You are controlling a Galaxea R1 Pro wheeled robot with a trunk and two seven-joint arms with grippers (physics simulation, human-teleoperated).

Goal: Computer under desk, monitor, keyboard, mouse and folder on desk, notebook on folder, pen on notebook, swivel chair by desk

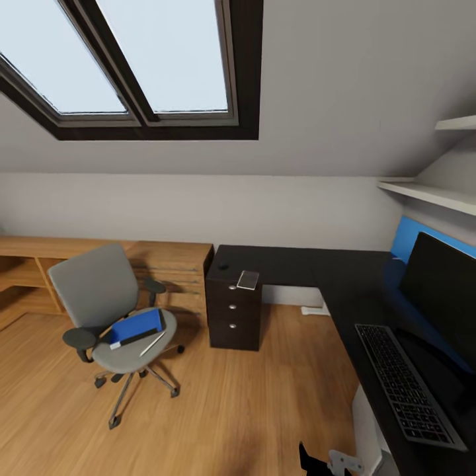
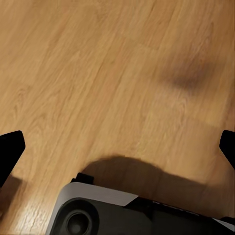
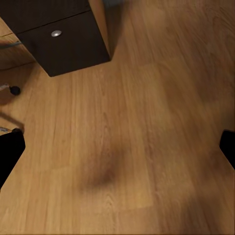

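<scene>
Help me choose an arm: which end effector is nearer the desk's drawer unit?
Right, probably. The right end effector hangs over floor with the drawer unit ahead; the left end effector faces floor and the robot's base.

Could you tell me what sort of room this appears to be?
Probably an attic home office or study: skylights in a sloped ceiling, a black L-shaped desk with monitor and keyboard, and a swivel chair on wood floor.
</scene>
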